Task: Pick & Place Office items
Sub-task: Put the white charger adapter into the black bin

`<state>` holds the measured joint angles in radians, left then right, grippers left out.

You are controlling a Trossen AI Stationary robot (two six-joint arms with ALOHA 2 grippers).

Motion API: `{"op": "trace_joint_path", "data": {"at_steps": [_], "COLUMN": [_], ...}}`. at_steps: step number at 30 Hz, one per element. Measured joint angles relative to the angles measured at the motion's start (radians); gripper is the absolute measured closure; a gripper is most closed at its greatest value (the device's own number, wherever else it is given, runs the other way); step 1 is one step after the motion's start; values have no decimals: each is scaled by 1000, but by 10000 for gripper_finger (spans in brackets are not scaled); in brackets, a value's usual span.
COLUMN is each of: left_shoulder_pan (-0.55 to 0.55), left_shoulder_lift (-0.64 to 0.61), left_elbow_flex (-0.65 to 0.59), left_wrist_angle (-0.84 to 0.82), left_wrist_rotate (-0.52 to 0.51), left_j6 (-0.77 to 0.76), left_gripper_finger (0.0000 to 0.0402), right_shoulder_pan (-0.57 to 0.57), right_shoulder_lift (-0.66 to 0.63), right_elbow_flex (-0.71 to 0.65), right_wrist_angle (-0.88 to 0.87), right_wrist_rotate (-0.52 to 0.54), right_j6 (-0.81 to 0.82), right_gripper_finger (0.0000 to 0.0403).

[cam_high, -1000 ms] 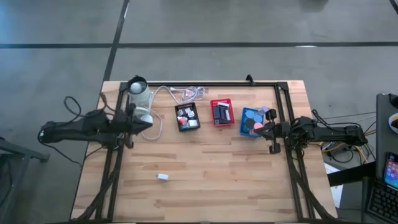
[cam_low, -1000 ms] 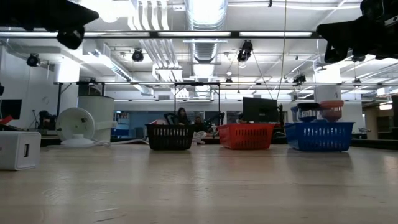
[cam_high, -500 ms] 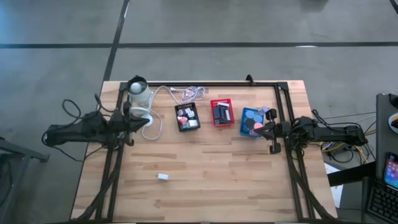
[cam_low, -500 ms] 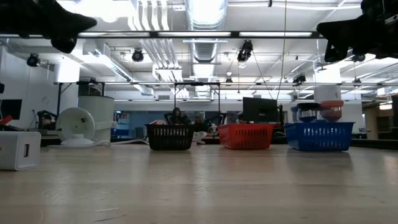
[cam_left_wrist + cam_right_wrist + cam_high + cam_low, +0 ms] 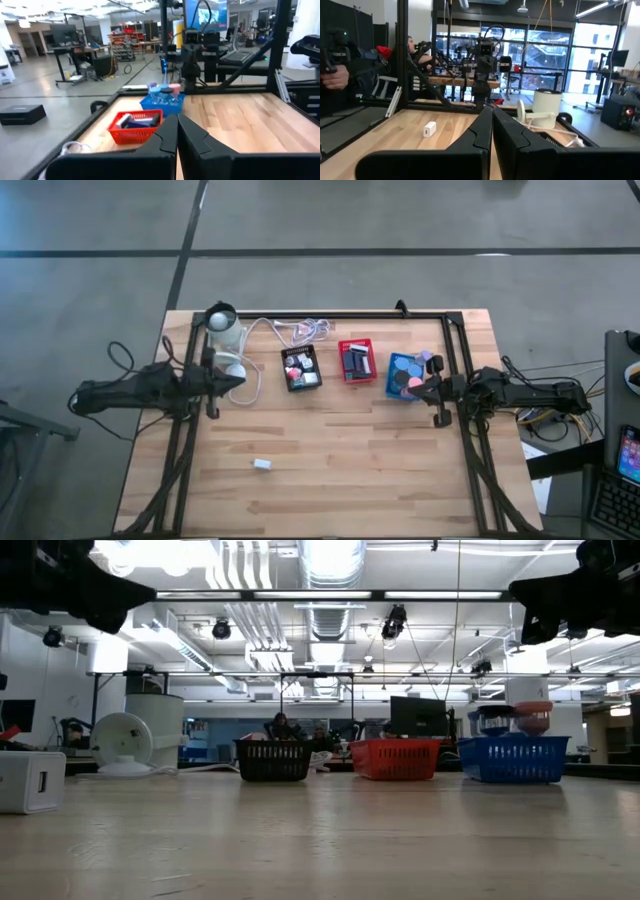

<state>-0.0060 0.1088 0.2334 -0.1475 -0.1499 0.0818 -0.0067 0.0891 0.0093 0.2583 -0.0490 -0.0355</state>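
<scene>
Pale wood planks make the table [image 5: 330,440], with 2 dark arms reaching in level from its sides. The left gripper [image 5: 235,379] hangs above the table's left part, by a white fan [image 5: 228,366], aimed toward the trays. The left wrist view shows its fingers [image 5: 192,136] pressed together, nothing between them. The right gripper [image 5: 425,392] hovers at the right edge of the blue tray [image 5: 405,376], pointing left. Its fingers [image 5: 507,132] also meet tip to tip, holding nothing.

No writing is readable on any piece or tray.

3 mesh trays stand in a row at the table's far middle. The black tray [image 5: 300,367] holds white, pink, teal and dark pieces. The red tray [image 5: 356,361] holds small dark rectangles with a pale one among them. The blue tray holds round rolls [image 5: 413,379] in pink and blue, with lavender ones at its right rim; in the low view some stand up above its rim.

1 white block [image 5: 262,464] lies alone on the bare near-left wood, well apart from the trays and both grippers; the low view shows it close, with a small slot in its face. A white cable [image 5: 300,331] curls behind the black tray.
</scene>
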Motion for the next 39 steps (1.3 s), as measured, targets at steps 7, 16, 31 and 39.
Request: {"op": "trace_joint_path", "data": {"at_steps": [7, 16, 31, 39], "left_shoulder_pan": [3, 4, 4, 4], "left_shoulder_lift": [-5, -6, -6, -6], "left_elbow_flex": [-27, -104, -87, -107], "left_wrist_angle": [106, 243, 172, 172], "left_wrist_rotate": [10, 47, 123, 151], "left_j6": [42, 26, 41, 34], "left_gripper_finger": [397, 396, 397, 394], "right_shoulder_pan": [0, 0, 0, 0], "right_shoulder_lift": [0, 0, 0, 1], "right_elbow_flex": [0, 0, 0, 0], "right_wrist_angle": [75, 141, 137, 134], "right_wrist_rotate": [5, 18, 26, 27], "right_j6": [-76, -81, -80, -54], "right_gripper_finger": [394, 394, 394, 394]}}
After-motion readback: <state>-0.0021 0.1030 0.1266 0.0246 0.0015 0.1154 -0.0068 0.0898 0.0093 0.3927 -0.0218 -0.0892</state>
